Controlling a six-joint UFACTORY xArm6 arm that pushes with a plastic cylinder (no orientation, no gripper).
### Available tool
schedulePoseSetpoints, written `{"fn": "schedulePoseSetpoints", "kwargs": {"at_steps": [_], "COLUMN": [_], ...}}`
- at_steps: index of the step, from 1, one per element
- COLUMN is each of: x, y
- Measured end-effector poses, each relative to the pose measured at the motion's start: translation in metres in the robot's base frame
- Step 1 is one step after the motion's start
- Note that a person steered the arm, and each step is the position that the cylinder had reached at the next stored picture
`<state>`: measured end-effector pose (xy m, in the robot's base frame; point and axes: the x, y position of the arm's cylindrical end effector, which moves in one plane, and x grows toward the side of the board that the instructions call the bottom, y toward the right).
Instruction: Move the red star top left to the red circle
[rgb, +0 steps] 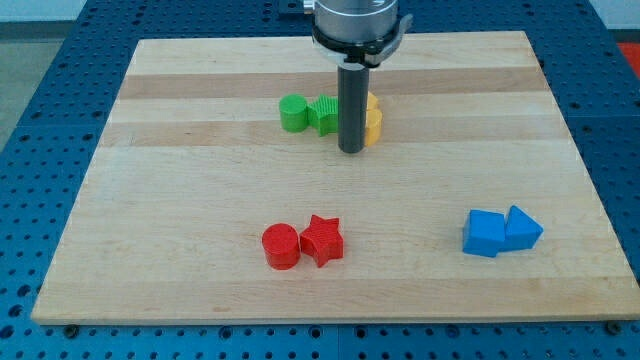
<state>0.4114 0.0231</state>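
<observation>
The red star (322, 240) lies low on the wooden board (200, 180), touching the right side of the red circle (281, 246). My tip (351, 151) is well above them toward the view's top, beside the green and yellow blocks. The rod hides part of the yellow blocks.
A green circle (293, 113) and a green star-like block (325, 115) sit left of the rod. Two yellow blocks (373, 122) sit just right of it, partly hidden. A blue cube (485, 233) and a blue wedge-like block (523, 229) lie at the lower right.
</observation>
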Motion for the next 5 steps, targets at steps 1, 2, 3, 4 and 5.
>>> {"fn": "schedulePoseSetpoints", "kwargs": {"at_steps": [1, 2, 3, 4, 5], "x": [0.029, 0.052, 0.082, 0.092, 0.102], "y": [-0.003, -0.003, -0.003, 0.005, 0.034]}}
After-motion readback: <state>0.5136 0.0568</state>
